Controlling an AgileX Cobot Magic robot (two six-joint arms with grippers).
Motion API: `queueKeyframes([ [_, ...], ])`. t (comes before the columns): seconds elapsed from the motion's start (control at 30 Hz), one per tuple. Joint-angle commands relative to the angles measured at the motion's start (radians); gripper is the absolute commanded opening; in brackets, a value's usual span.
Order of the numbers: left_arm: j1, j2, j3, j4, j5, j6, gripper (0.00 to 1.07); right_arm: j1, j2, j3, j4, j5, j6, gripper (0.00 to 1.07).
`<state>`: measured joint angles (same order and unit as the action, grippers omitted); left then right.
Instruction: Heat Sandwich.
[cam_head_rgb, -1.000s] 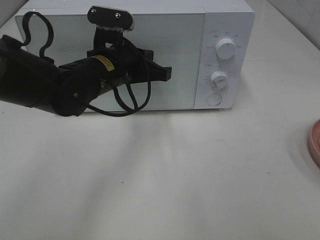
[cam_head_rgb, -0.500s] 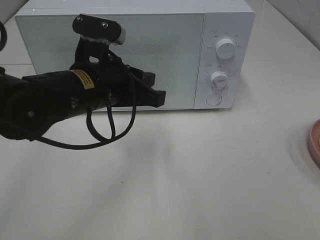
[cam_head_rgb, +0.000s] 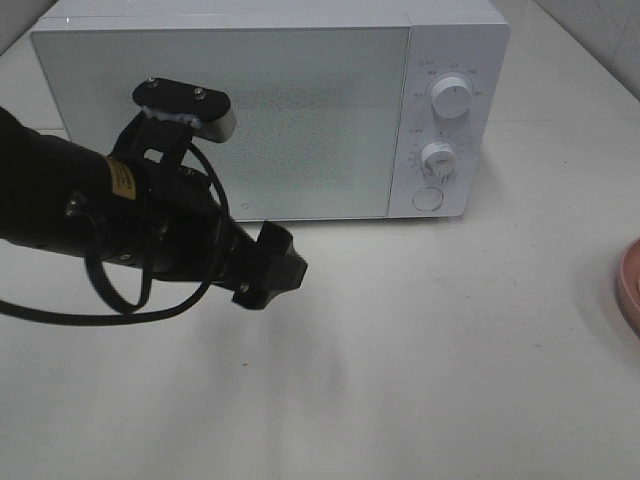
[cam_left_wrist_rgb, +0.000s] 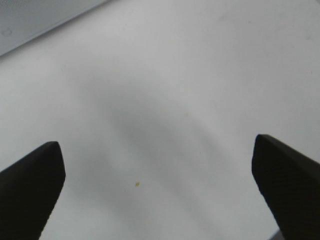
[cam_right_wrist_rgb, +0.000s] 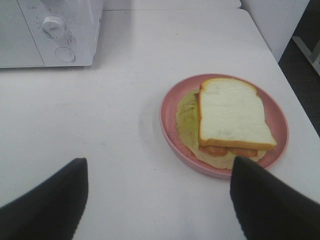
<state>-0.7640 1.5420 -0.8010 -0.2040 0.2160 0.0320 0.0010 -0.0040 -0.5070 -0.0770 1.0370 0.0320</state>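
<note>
**Sandwich on the plate, microwave door shut**

Sandwich lies on your pink plate, on the table well apart from the microwave. Your right gripper hovers above it, jaws spread wide and empty. Your left gripper hangs over bare table before the closed door, jaws wide, holding nothing.

White microwave, pink plate, white-and-tan sandwich, black fingers.

Bright, even light; soft shadows
</note>
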Motion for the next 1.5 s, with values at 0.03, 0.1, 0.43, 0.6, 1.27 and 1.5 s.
queueKeyframes([
  [0.03, 0.024, -0.057, 0.001, 0.015, 0.141, -0.007, 0.97, -0.003, -0.028, 0.000, -0.001, -0.012, -0.014, 0.75],
  [0.1, 0.052, -0.083, 0.001, 0.015, 0.223, -0.007, 0.97, -0.003, -0.028, 0.000, -0.001, -0.012, -0.014, 0.75],
  [0.43, 0.345, -0.249, -0.001, 0.031, 0.539, -0.007, 0.96, -0.003, -0.028, 0.000, -0.001, -0.012, -0.014, 0.75],
  [0.6, 0.495, -0.329, -0.001, 0.056, 0.638, -0.007, 0.96, -0.003, -0.028, 0.000, -0.001, -0.012, -0.014, 0.75],
  [1.27, 0.815, -0.743, 0.174, 0.137, 0.846, -0.007, 0.96, -0.003, -0.028, 0.000, -0.001, -0.012, -0.014, 0.75],
  [1.5, 0.815, -0.963, 0.306, 0.158, 0.818, -0.003, 0.96, -0.003, -0.028, 0.000, -0.001, -0.012, -0.014, 0.75],
])
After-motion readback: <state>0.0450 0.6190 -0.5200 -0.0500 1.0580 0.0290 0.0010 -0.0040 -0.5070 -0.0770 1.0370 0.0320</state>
